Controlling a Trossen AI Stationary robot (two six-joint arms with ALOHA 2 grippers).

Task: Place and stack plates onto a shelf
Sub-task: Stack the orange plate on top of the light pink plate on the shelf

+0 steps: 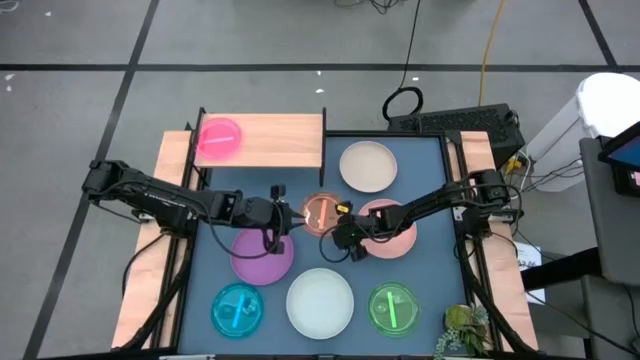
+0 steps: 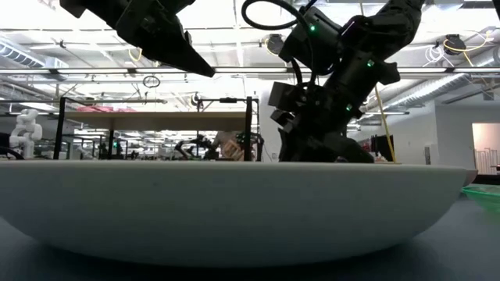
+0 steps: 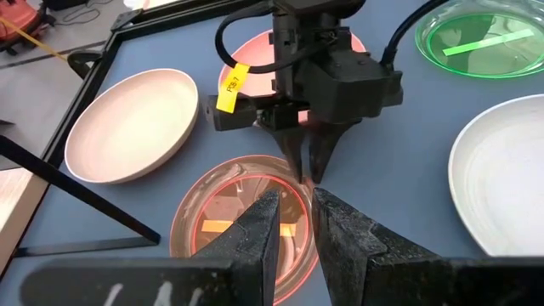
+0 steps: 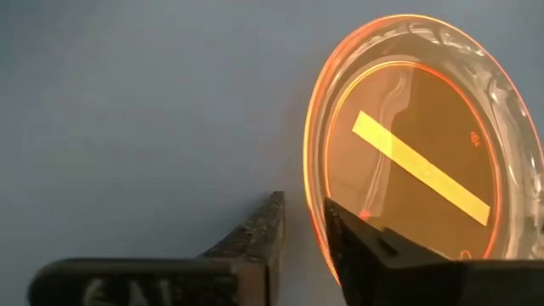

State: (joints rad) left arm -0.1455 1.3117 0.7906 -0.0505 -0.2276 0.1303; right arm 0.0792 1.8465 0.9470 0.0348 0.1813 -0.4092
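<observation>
The orange translucent plate [image 1: 322,212] is at the table's middle, between my two grippers. My left gripper [image 1: 296,213] is well above its left rim and my right gripper [image 1: 339,227] at its near right rim; both have their fingers drawn close. The magenta plate [image 1: 218,138] lies on the left end of the light-wood shelf [image 1: 275,142] at the far left. The cream [image 1: 367,165], pink [image 1: 392,232], purple [image 1: 262,256], cyan [image 1: 238,308], white [image 1: 320,303] and green [image 1: 392,307] plates lie on the table. My left gripper is held well above the orange plate's left rim [image 3: 299,185], not gripping it. It comes slanting down from the table's left. Whether the plate is lifted, I cannot tell. My right gripper pinches the orange plate's rim [image 4: 311,200] between its two fingers, one finger [image 4: 365,246] inside the plate and one [image 4: 259,234] outside. The fingers point down, coming from the table's right. The left wrist view shows its fingertips [image 3: 308,166] on the opposite rim from my left gripper.
The pink plate lies right under my right arm and the purple plate just near of my left gripper. The shelf's right half [image 1: 295,140] is bare. A small green plant [image 1: 462,330] stands at the near right corner. Cables and a keyboard [image 1: 455,125] lie beyond the far edge.
</observation>
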